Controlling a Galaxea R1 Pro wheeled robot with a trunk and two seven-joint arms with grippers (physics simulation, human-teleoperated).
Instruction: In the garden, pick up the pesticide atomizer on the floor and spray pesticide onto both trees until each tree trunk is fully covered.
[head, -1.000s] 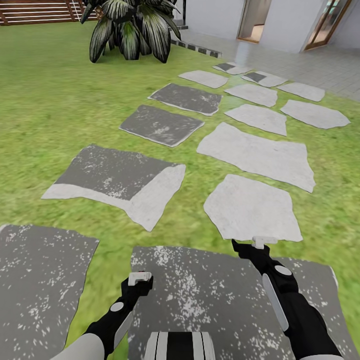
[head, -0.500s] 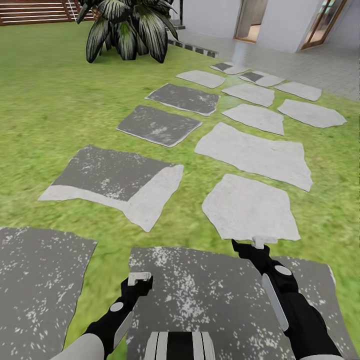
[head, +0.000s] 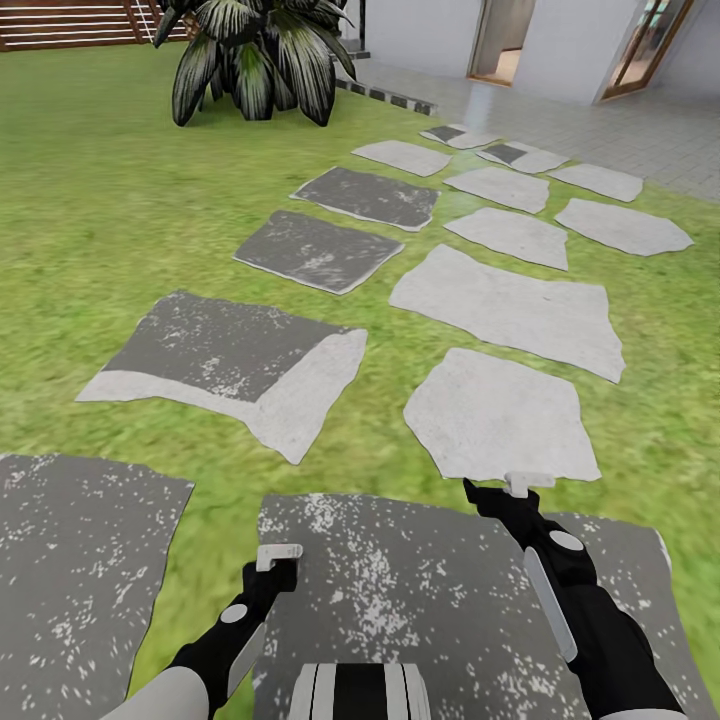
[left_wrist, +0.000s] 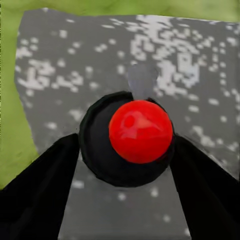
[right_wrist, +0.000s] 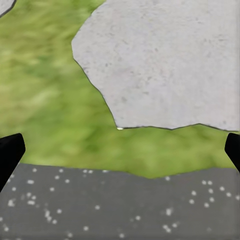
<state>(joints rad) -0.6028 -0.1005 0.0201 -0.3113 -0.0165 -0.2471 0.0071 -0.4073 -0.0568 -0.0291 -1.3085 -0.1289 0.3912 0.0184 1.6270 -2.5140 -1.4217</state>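
The trees are out of view. In the head view my left gripper (head: 278, 553) hangs low over a dark speckled paving slab (head: 420, 590), and my right gripper (head: 527, 484) hovers at that slab's far edge. The left holds the pesticide atomizer, the right nothing. The left wrist view has the black fingers (left_wrist: 42, 190) closed, with a red dome (left_wrist: 141, 131) on a black round body between them, above the speckled slab (left_wrist: 75, 65). Black fingertips (right_wrist: 11, 149) sit at the edges of the right wrist view, far apart over grass (right_wrist: 55, 100) and a pale slab (right_wrist: 170, 60).
Stepping stones, dark (head: 230, 355) and pale (head: 505, 305), lead across the green lawn (head: 90, 200) towards a tiled patio (head: 600, 120) and house doors (head: 505, 40). A low bush with broad dark leaves (head: 255, 55) stands far ahead. A brown slatted fence (head: 70, 20) closes the far left.
The whole head view has shifted slightly since a second ago, so the camera moved. Both arms keep the same pose.
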